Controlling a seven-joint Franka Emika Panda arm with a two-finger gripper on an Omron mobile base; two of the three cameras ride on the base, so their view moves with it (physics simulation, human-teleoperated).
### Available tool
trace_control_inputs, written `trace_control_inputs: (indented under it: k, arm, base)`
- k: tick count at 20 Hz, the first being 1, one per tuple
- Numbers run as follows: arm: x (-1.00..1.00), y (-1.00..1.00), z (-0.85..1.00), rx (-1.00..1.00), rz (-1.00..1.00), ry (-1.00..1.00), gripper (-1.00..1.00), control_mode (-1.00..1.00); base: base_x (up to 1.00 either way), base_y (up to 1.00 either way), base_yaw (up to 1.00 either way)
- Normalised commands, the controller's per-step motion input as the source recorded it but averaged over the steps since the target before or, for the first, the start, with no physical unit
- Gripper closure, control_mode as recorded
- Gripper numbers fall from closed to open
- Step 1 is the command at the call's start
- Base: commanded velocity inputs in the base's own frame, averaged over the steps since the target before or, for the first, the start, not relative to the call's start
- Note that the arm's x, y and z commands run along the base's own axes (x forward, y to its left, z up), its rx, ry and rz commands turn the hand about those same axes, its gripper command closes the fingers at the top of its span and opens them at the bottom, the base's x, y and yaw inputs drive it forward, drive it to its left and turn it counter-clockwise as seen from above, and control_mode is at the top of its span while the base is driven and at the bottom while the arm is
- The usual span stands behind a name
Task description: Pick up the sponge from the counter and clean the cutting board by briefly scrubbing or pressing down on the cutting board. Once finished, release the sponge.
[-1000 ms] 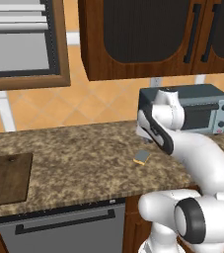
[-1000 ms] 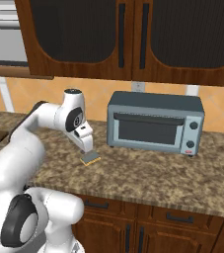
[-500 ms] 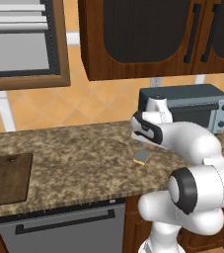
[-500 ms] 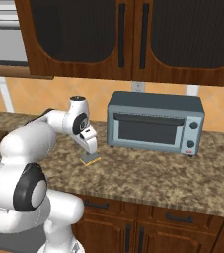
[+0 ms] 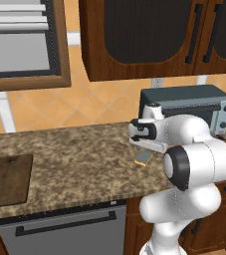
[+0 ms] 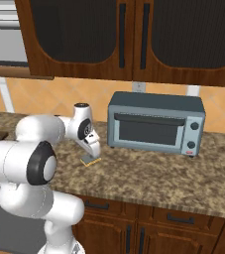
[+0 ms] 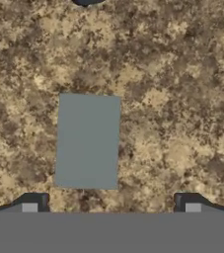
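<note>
The sponge (image 7: pixel 88 142) lies flat on the speckled counter (image 5: pixel 79 159), its grey-blue top facing the hand camera. In the base views the sponge (image 5: pixel 142 160) (image 6: pixel 89 159) sits in front of the toaster oven's left end. My gripper (image 5: pixel 144 148) (image 6: pixel 94 152) hangs just above it, pointing down. Its jaws stand open, with nothing between them. In the hand view my gripper (image 7: pixel 111 206) has its fingertips (image 7: pixel 31 204) spread wide, and the sponge lies ahead of the gap, towards the left tip. The dark wooden cutting board (image 5: pixel 6 179) rests far to the left on the counter.
A grey-blue toaster oven (image 5: pixel 186 105) (image 6: pixel 156 123) stands at the back of the counter, right behind the sponge. Dark wood cabinets (image 6: pixel 134 34) hang overhead. Bare granite (image 5: pixel 74 154) stretches between the sponge and the board.
The arm has shifted, its elbow rising away from the base, and the hand has sunk a little closer over the sponge. The jaws stay open. The sponge has not moved.
</note>
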Motion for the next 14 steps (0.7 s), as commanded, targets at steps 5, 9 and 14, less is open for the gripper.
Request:
trace_control_inputs:
  k: [5, 9, 14]
  arm:
    - [0.21, 0.00, -0.37, 0.00, 0.00, 0.00, -1.00, -1.00]
    - [0.15, 0.00, -0.28, 0.00, 0.00, 0.00, -1.00, -1.00]
    - [0.19, 0.00, -0.23, 0.00, 0.00, 0.00, -1.00, -1.00]
  base:
    - [0.00, 0.00, 0.00]
    - [0.00, 0.00, 0.00]
    - [0.00, 0.00, 0.00]
